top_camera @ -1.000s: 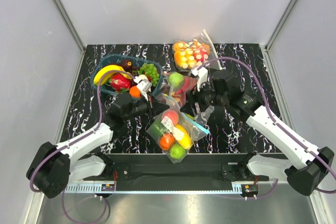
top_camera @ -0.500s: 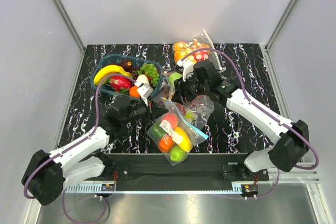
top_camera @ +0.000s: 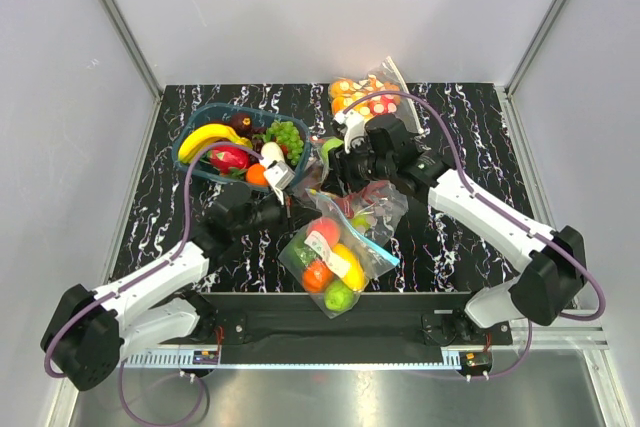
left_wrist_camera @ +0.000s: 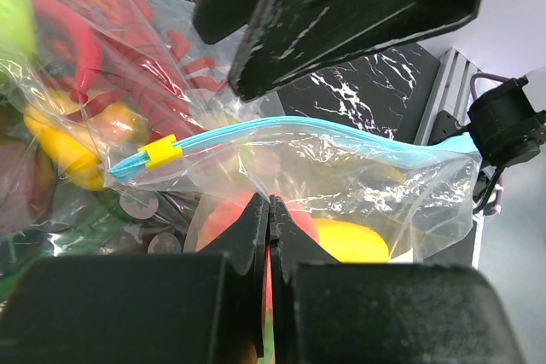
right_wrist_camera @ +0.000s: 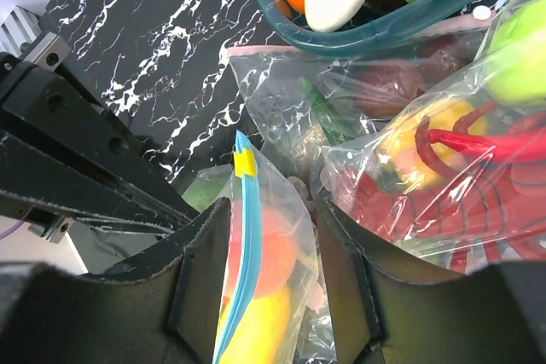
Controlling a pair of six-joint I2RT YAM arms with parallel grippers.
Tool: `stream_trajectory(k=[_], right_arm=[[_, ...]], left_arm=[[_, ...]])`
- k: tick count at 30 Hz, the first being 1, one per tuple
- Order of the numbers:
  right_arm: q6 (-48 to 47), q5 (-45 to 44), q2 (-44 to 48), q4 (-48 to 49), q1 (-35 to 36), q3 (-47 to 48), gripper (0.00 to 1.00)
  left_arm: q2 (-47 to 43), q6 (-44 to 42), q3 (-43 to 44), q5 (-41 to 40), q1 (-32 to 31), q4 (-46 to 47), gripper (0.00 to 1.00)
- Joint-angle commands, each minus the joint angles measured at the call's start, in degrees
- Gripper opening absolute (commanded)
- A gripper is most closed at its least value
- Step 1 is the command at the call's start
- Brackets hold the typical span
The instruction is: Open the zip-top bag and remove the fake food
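Note:
The zip-top bag (top_camera: 335, 252) lies at the near middle of the table, its teal zipper strip (left_wrist_camera: 341, 130) closed, with a yellow slider (right_wrist_camera: 245, 162) at one end. Inside are fake food pieces: a peach (top_camera: 325, 224), a yellow fruit, an orange (top_camera: 317, 272) and a green fruit (top_camera: 338, 292). My left gripper (top_camera: 295, 211) is shut, pinching the bag's clear film at its left upper edge (left_wrist_camera: 270, 204). My right gripper (top_camera: 350, 179) is open just above the bag's top; its jaws (right_wrist_camera: 273, 270) straddle the zipper strip without touching it.
A teal basket (top_camera: 215, 109) of fruit stands at the back left. A larger clear bag with red peppers (top_camera: 340, 162) lies right behind the zip-top bag, under my right wrist. A small bag of orange and red-white pieces (top_camera: 365, 97) lies at the back.
My right gripper has swung left and back, from the bag's right side to over its top edge, and now straddles the zipper strip. The left gripper has kept its pinch.

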State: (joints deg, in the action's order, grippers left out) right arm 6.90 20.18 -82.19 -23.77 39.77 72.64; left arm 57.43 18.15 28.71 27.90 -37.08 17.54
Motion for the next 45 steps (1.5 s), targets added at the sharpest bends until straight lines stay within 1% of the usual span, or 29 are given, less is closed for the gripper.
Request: stream_trajectory(k=[1,9,23,35,36,43,44,45], right_arm=[[0.6,-1.3,-0.6,3.3,1.0,1.4,0.52],[0.0,-2.1,-2.5,3.3,2.0,2.7,0.56],[-1.1,-2.3,-4.6,4.1,3.4,1.5,0.61],[-2.8,-2.3,-5.1,1.8,4.4,0.3,0.62],[-2.9,-1.9,-5.1,1.8,4.4,0.0,0.62],[-3.7,-0.4,-4.6,0.4,4.4,-0.6,0.46],[-3.7,-0.2,-4.6,0.4,4.4,-0.7,0.4],[-3.7,-0.3,-4.5,0.3,4.4,-0.7,0.36]], left_arm=[[0.5,-1.4,1.2,1.3,-0.5,2.3,0.0],[2.0,-1.8,2.6,1.5,-1.2,2.3,0.0],[2.9,-2.4,3.5,0.7,-2.5,1.5,0.0],[3.0,-2.9,3.8,-0.5,-3.0,1.0,0.0],[3.0,-2.9,3.8,-0.4,-3.0,0.9,0.0],[2.6,-3.3,3.5,-1.5,-3.2,0.2,0.0],[2.5,-3.3,3.4,-1.6,-3.2,0.1,0.0],[2.3,-3.3,3.3,-1.8,-3.2,0.0,0.0]])
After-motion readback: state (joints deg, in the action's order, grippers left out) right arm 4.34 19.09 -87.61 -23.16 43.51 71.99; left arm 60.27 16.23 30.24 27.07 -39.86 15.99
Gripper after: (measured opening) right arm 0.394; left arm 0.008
